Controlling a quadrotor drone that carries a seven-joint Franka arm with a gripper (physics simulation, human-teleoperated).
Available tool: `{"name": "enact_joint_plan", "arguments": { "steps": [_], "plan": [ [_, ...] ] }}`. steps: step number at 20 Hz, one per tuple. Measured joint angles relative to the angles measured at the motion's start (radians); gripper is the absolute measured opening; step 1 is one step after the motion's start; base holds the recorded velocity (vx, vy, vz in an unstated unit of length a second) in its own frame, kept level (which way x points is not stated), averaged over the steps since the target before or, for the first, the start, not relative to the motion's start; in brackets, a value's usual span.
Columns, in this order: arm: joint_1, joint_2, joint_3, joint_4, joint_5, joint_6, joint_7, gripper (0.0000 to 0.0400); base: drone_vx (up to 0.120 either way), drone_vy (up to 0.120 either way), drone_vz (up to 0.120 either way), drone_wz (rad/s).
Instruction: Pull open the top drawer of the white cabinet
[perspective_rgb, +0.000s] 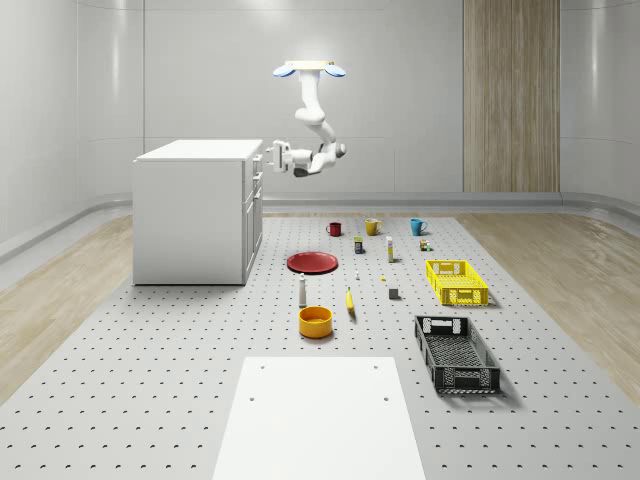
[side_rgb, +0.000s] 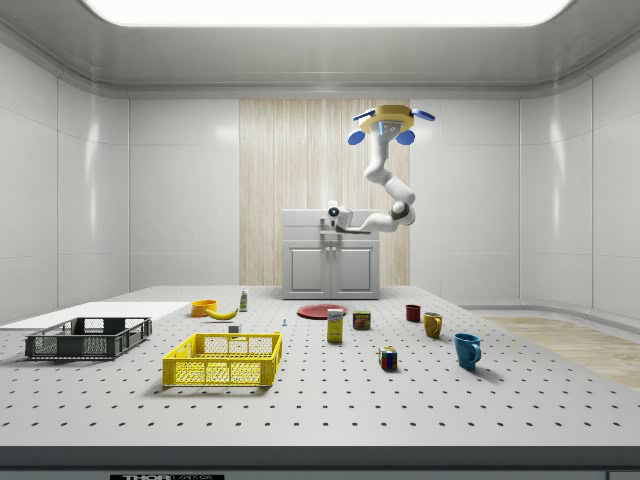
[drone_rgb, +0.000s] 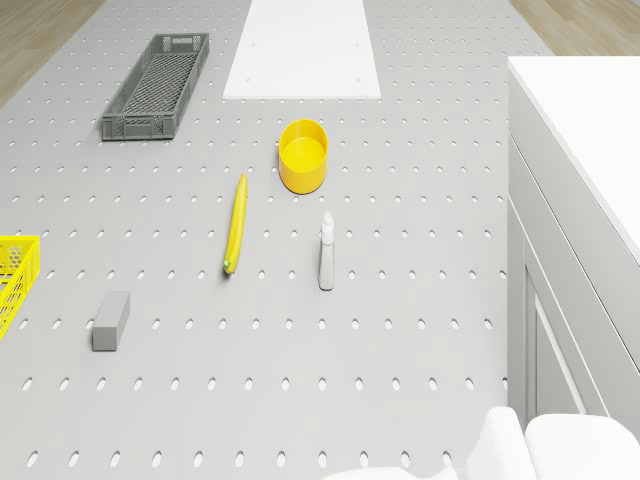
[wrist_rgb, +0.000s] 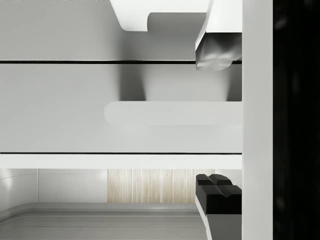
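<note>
Spread apart, the two-finger gripper (perspective_rgb: 270, 157) straddles the pale bar handle (wrist_rgb: 170, 113) of the top drawer (perspective_rgb: 256, 162). The drawer looks closed, on the white box cabinet (perspective_rgb: 190, 215) at left centre of the whole-scene view. Neither pad seems to touch the bar. The blue-rotored drone (perspective_rgb: 309, 69) hovers over the perforated grey table (perspective_rgb: 150, 400), just off the cabinet's front. My worry is that pulling before clamping lets the fingers slip off, or that the hovering drone drags itself inward rather than moving the drawer. The small tin (side_rgb: 362, 319) and carton (side_rgb: 335, 326) nearer me carry labels too small to read, and the cabinet beyond is blank.
</note>
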Motion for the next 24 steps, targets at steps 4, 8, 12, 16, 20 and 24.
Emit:
{"name": "enact_joint_plan", "arguments": {
  "steps": [4, 8, 12, 16, 20, 24],
  "plan": [
    [-0.016, 0.011, 0.018, 0.007, 0.015, -0.009, -0.001, 0.0305, 0.0, 0.0, 0.0, 0.0],
    [-0.026, 0.029, 0.041, 0.015, 0.04, -0.012, -0.009, 0.0305, 0.0, 0.0, 0.0, 0.0],
    [-0.038, 0.046, 0.064, 0.022, 0.065, -0.014, -0.017, 0.0305, 0.0, 0.0, 0.0, 0.0],
    [-0.051, 0.062, 0.086, 0.028, 0.087, -0.019, -0.024, 0.0305, 0.0, 0.0, 0.0, 0.0],
    [-0.067, 0.072, 0.104, 0.032, 0.102, -0.027, -0.028, 0.0305, 0.0, 0.0, 0.0, 0.0],
    [-0.079, 0.089, 0.128, 0.04, 0.126, -0.029, -0.036, 0.0305, 0.0, 0.0, 0.0, 0.0]
  ]
}}
